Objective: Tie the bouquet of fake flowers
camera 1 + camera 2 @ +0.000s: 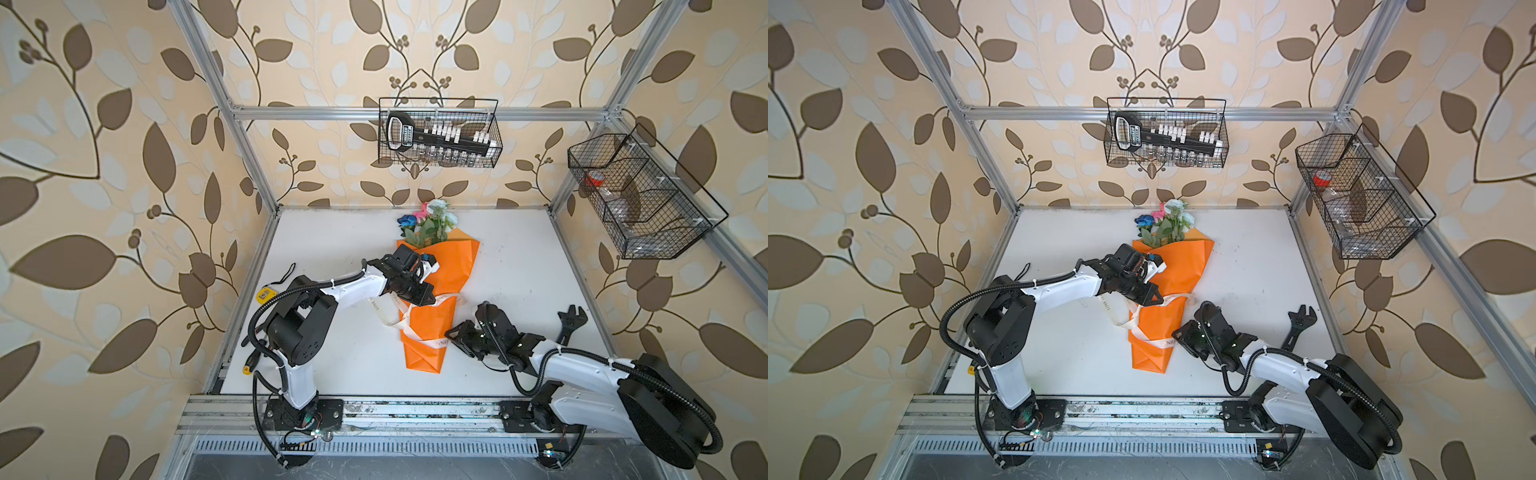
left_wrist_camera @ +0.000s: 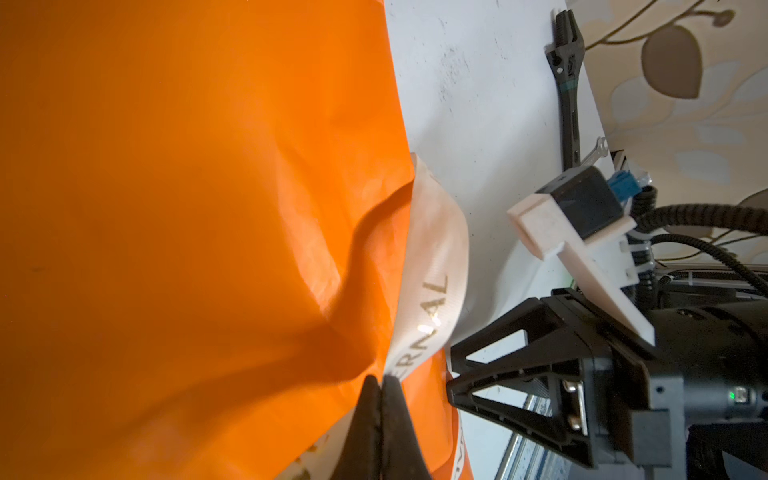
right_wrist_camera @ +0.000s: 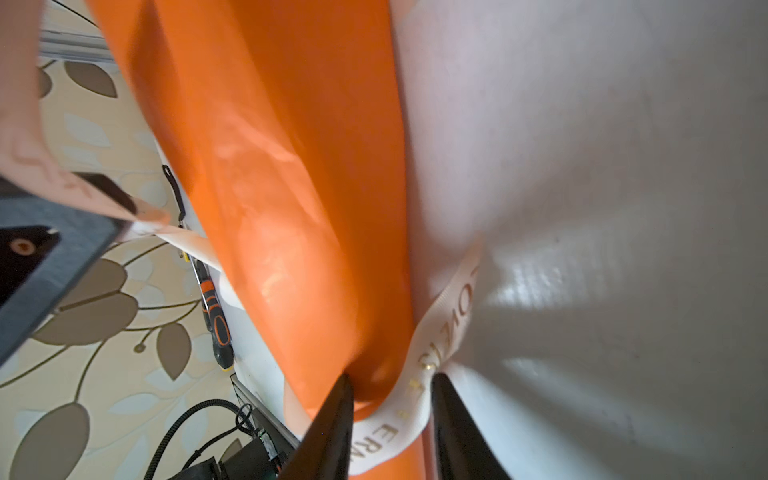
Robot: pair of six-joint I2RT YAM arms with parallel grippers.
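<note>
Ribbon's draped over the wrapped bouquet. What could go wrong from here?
1. The right gripper straddles both ribbon and bouquet wrap; closing may pinch paper too.
2. The left gripper is shut on ribbon at a crease; pulling may drag or crumple the bouquet.

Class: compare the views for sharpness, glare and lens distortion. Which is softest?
Both top views: wide-angle lens splays the frame, light even. Left wrist view: ribbon lettering crisp, soft shadow in the paper fold. Right wrist view: softest, ribbon lettering smeared, glare on the table.
</note>
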